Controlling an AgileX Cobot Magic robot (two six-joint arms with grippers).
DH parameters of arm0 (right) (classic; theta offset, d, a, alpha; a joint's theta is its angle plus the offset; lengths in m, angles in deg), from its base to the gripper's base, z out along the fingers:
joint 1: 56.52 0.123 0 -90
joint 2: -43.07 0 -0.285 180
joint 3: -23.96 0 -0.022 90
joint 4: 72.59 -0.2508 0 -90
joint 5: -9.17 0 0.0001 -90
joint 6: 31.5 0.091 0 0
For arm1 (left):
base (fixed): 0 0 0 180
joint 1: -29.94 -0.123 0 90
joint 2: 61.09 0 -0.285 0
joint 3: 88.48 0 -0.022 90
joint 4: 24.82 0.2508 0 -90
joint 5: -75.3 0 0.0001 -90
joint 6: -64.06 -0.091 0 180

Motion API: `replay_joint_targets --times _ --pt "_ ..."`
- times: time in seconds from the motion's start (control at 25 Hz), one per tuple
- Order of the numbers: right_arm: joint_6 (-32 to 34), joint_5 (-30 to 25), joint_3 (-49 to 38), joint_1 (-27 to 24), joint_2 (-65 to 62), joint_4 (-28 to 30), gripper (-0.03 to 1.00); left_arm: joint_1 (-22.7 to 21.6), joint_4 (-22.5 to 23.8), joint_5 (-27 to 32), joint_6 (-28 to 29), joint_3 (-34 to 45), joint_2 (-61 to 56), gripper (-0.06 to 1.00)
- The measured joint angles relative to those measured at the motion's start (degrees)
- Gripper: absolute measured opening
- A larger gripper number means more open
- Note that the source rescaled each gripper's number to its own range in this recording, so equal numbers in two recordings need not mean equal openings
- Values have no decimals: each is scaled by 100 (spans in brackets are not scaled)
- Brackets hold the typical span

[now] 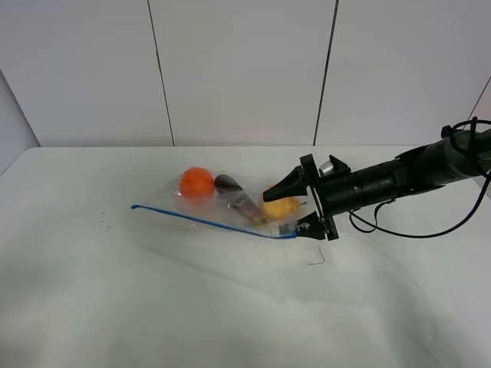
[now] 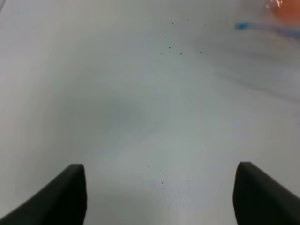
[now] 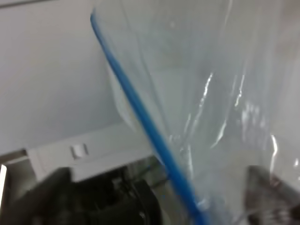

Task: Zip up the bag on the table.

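bag (image 1: pixel 222 207) at low, outstretched right claw (image 1: pixel 298 207)

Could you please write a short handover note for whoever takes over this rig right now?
Right claw: at the right-hand end of the thin blue zip strip of the clear crinkly plastic bag, fingers apart on either side of it; the wrist view shows the strip running between them.
Left claw: open, hovering over bare white matte table, holding nothing; only the bag's far corner shows in its view.
Bag: lying on the table with a round orange fruit, a purple piece and a yellow piece inside.
Done: right claw has let go of the strip.
Left: whether any of the zip is sealed cannot be told; draw the right claw back clear of the bag.
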Motion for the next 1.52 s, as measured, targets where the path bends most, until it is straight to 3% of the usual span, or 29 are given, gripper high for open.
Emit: replay_joint_targets --times 0.16,0.48,0.68,1.2,1.52 --pt "706 -11 522 0 0 1314 93 0 0 0 0 0 0 100" --pt "2644 -41 2228 0 -11 4517 94 0 0 0 0 0 0 100" --pt "3272 -41 2927 0 -41 5812 94 0 0 0 0 0 0 100" --pt "3868 -46 3022 0 -1202 7506 94 0 0 0 -5 0 0 100" --pt "4055 -58 2982 0 -2297 7711 94 0 0 0 -5 0 0 100"
